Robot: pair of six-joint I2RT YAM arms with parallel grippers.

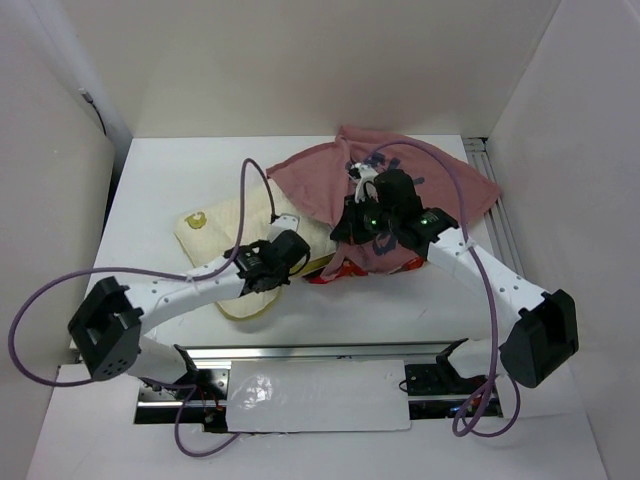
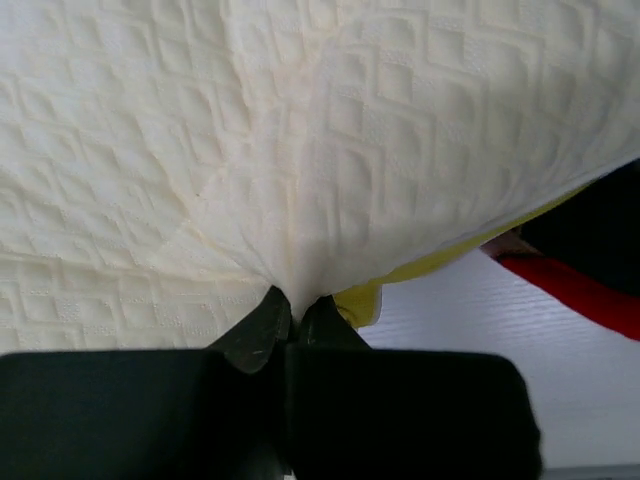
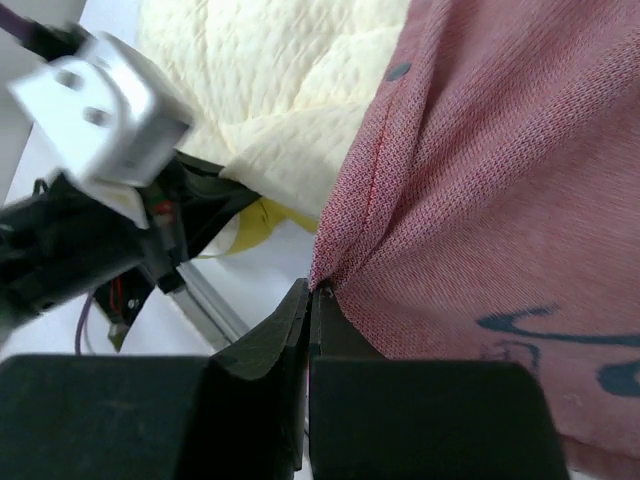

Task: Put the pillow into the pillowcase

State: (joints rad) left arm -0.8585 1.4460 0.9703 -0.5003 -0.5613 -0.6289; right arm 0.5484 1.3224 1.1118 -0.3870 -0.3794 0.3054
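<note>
The left arm [image 1: 170, 290] and right arm [image 1: 490, 275], both white, reach from the near edge of a white surface [image 1: 160, 170]. The left arm's jaws are pinched together on a fold of the soft, cream-white, quilted rectangular pillow [image 2: 300, 150], close to its yellowish edge. The fabric puckers around the grip. The pillow lies left of centre on the surface, with a small yellow mark at its far left corner.

The right arm's jaws are pressed together on the stitched hem of the large cloth pillowcase [image 3: 500, 200], which shows its dull pink reverse side with dark blue marks. A strip of its bright red printed side peeks out at the near edge of the heap, just beside the pillow. Farther back, the pillowcase lies crumpled right of centre, spreading toward the far right corner of the surface.
</note>
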